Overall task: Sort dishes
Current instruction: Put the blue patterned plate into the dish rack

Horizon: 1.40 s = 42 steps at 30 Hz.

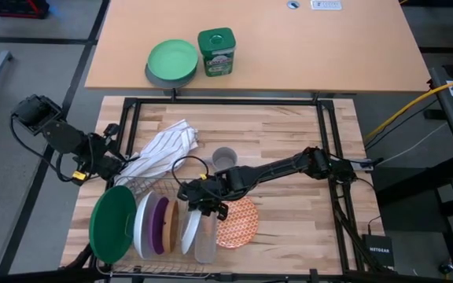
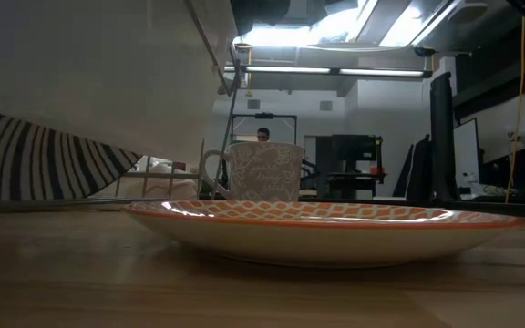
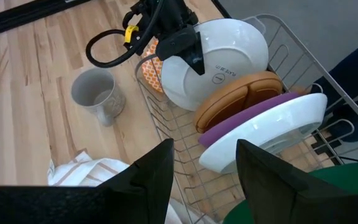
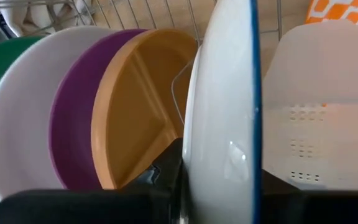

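1. Wire rack (image 1: 152,189) holds upright plates: green plate (image 1: 112,223), white plate (image 1: 142,225), purple plate (image 1: 158,226), brown plate (image 1: 172,224), blue-rimmed plate (image 1: 191,228).
2. Right gripper (image 1: 200,206) pinches the blue-rimmed plate in the rack.
3. Orange plate (image 1: 238,223) lies flat beside the rack.
4. Left gripper (image 3: 204,171) hovers spread above the rack.
5. Mug (image 1: 223,158) stands near the towel (image 1: 163,149).

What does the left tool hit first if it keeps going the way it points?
Probably the white plate standing in the wire rack, straight ahead of the open left tool. The purple plate sits just behind it. Depth is unclear.
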Tool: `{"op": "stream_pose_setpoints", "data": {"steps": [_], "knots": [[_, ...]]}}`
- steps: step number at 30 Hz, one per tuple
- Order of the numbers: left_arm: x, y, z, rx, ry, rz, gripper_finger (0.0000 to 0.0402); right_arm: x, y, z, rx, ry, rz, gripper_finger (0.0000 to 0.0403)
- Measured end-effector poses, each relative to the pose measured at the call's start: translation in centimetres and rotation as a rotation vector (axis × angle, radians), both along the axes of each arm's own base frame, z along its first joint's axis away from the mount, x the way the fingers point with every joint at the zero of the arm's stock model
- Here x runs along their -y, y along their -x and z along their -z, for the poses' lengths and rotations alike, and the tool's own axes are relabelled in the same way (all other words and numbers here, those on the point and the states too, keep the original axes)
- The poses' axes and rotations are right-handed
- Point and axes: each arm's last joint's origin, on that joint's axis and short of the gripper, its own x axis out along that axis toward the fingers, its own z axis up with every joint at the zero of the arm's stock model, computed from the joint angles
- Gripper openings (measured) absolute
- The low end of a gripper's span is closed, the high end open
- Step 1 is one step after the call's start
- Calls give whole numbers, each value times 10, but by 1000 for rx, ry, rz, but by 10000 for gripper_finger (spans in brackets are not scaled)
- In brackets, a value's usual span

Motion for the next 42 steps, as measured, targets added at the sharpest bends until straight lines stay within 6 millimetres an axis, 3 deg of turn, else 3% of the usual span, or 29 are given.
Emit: {"op": "stream_pose_setpoints", "data": {"steps": [7,25,37,42], "knots": [[0,0,0,0,0,0,162,-3,1,0,-19,-79,-80,71],[0,0,0,5,-16,16,162,-2,0,0,-11,-54,-53,73],[0,0,0,4,-13,14,162,9,-2,-1,-13,-78,-53,124],[0,0,0,4,-13,14,162,13,-3,-1,-9,-74,-76,127]]}}
